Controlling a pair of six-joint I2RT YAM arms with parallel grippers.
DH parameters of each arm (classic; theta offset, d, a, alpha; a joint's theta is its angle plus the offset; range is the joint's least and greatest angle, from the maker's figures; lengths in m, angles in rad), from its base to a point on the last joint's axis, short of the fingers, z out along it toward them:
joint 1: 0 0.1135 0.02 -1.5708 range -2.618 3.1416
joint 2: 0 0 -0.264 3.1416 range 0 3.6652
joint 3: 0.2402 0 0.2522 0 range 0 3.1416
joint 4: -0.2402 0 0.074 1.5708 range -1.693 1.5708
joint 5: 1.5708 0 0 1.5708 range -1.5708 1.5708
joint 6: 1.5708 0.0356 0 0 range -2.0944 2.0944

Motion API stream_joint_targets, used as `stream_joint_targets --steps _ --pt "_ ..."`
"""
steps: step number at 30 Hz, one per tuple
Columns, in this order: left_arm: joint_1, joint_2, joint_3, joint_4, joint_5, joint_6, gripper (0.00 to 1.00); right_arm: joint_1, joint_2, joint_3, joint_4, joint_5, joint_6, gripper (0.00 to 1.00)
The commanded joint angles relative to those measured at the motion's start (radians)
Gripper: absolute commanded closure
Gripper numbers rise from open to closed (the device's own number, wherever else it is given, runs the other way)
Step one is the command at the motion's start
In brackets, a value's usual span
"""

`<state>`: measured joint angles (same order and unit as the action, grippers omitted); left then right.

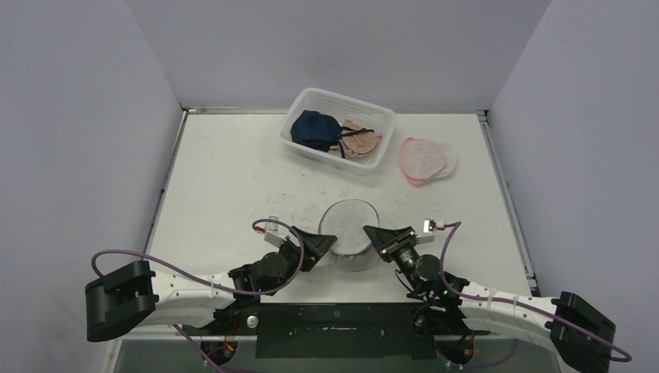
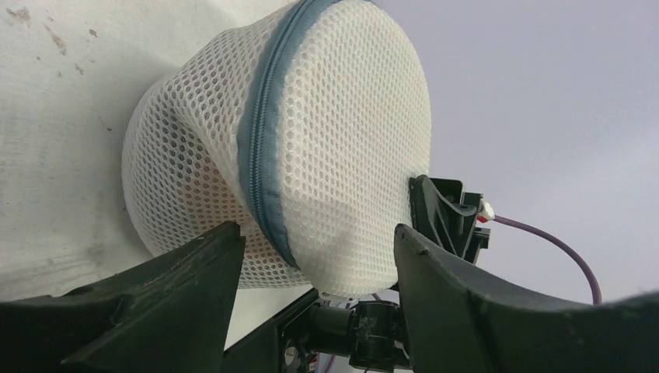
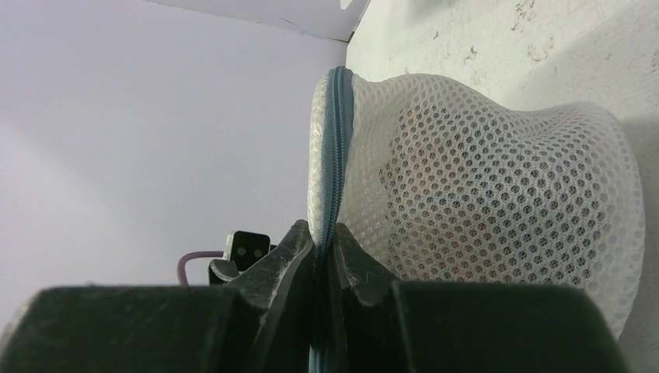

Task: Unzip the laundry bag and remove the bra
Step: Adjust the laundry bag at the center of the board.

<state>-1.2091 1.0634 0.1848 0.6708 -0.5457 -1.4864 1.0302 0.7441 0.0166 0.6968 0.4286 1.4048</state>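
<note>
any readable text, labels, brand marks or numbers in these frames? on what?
No readable text in any view.
laundry bag: plain white mesh with a blue-grey zipper, no tag or print showing.
basket: white plastic, no label visible.
pink-rimmed discs: no markings that can be made out.
white cable plugs at the wrists: too small to read, if they carry anything.

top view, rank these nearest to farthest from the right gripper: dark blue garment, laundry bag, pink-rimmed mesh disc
1. laundry bag, pinched in the right gripper, at centre front
2. pink-rimmed mesh disc, on the table, back right
3. dark blue garment, in the basket's left end, at the back
</note>
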Motion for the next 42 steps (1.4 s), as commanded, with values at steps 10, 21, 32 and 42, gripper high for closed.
stream_joint_targets --steps 10,21,32,42 --pt "0.03 0.057 0.005 0.165 0.034 0.05 0.83 0.01 0.013 -0.01 0.174 -0.05 0.008 0.95" --pt "0.029 -0.259 0.16 -0.412 -0.043 0.131 1.0 0.008 -0.332 0.204 -0.507 -0.134 -0.381 0.15" --pt "0.026 -0.121 0.793 -1.399 -0.25 0.154 1.0 0.008 -0.464 0.281 -0.637 -0.124 -0.6 0.1" --pt "0.03 -0.09 0.854 -1.414 -0.222 0.103 1.0 0.031 -0.164 0.24 -0.209 -0.455 -0.656 0.21"
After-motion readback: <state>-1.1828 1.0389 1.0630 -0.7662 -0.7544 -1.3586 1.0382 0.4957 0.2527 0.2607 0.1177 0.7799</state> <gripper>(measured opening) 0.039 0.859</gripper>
